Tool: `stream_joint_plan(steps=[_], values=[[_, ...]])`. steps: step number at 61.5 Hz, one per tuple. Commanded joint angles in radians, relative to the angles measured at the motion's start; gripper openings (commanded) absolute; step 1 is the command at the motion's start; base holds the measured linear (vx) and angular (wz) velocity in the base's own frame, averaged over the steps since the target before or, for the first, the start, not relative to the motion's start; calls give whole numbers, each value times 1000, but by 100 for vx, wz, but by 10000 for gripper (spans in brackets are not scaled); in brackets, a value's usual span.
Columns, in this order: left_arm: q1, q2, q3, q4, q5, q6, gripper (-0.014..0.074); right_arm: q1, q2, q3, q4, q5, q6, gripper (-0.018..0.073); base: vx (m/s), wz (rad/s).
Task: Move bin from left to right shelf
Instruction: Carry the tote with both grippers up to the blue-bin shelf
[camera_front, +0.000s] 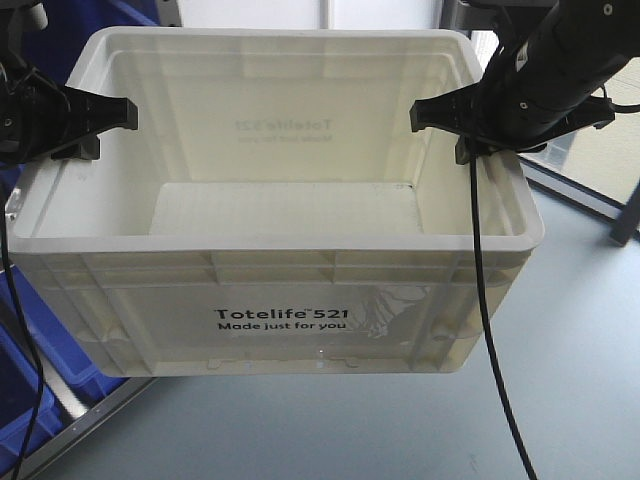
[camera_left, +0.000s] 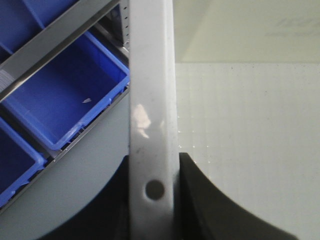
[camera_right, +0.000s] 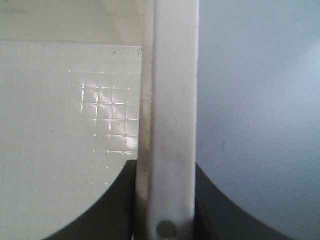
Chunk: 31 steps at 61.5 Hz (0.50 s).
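Note:
The white bin (camera_front: 280, 320), printed "Totelife 521 Made just for you", hangs in the air between my two arms, empty inside. My left gripper (camera_front: 95, 125) is shut on its left rim (camera_left: 150, 100), one black finger inside the wall and one outside. On the opposite side my right gripper (camera_front: 455, 125) is shut on the right rim (camera_right: 170, 100) in the same way. Both wrist views look straight down along the rim, with the bin's gridded floor (camera_right: 75, 125) beside it.
Blue plastic bins (camera_left: 60, 95) sit on a grey metal shelf (camera_left: 55, 37) below and to the left. A blue bin (camera_front: 30, 370) also shows at the lower left. Grey floor (camera_front: 570, 380) lies under and to the right. A black cable (camera_front: 490, 330) hangs past the bin's right front.

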Motion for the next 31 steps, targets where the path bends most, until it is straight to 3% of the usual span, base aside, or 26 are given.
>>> stream_joint_plan(steps=[1, 31], values=[[5, -59, -40, 65, -88, -15, -7, -13, -56, -36, -86, -53, -2, 8, 6, 53], [5, -59, -40, 65, -88, -15, -7, -13, -56, -36, -86, -53, -2, 8, 6, 56]])
